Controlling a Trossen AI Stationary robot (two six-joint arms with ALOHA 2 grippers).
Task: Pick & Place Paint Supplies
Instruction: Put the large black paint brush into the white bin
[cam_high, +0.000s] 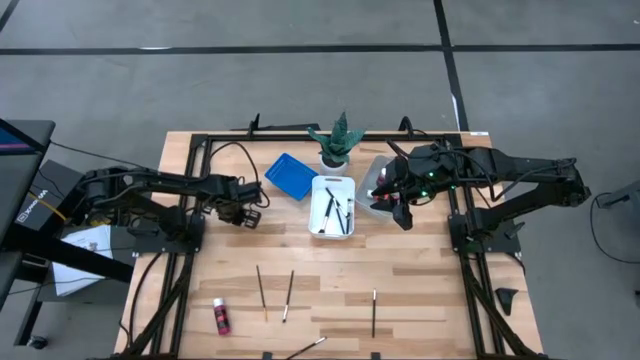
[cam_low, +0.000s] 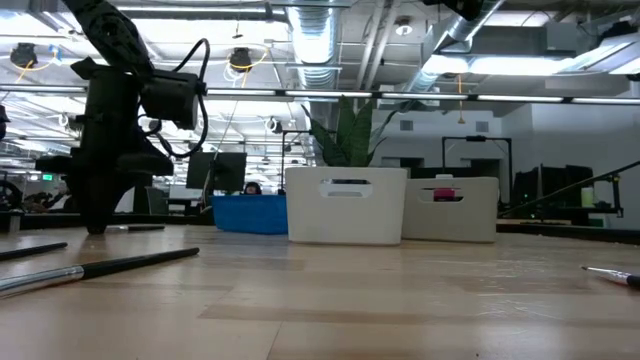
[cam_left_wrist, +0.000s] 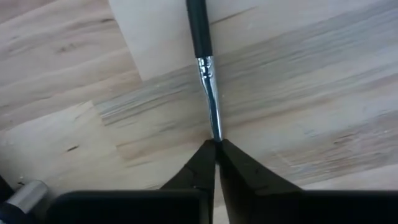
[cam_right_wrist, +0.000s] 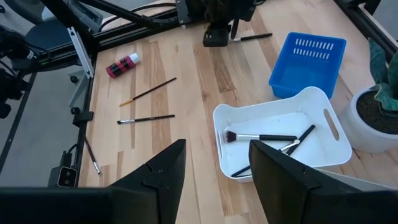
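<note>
Paintbrush (cam_left_wrist: 207, 74) tip between left tool (cam_left_wrist: 217, 152)

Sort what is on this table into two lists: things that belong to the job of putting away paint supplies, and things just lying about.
Belong to the job: paintbrush pinched in left gripper; loose paintbrushes; red paint bottle; brushes in the white tray.

Just lying about: potted plant; blue tray.

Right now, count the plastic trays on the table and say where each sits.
3. The blue tray lies left of the plant, the white tray sits in front of it, and the grey tray lies right of the white one, partly under the right arm.
</note>
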